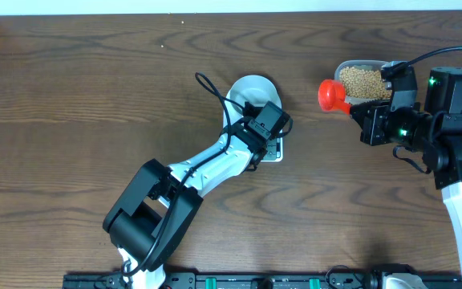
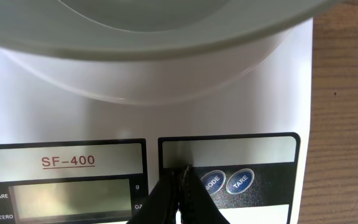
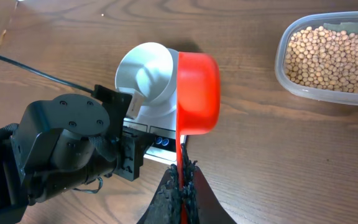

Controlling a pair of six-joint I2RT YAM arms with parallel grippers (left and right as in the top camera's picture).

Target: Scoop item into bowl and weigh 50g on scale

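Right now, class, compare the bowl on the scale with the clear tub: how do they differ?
The bowl is round and opaque white; the tub is clear and rounded-rectangular. The bowl looks empty; the tub holds beans. The bowl stands on the scale; the tub stands directly on the table. Both are upright and open-topped.

left arm (image 1: 207,172) runs from near-left base diagonally far-right, wrist pitched down. left gripper (image 2: 180,190) jaws pressed together, nothing between. right arm (image 1: 455,152) at right edge, wrist pointing left. right gripper (image 3: 183,185) clamped on red scoop (image 3: 197,93) handle.
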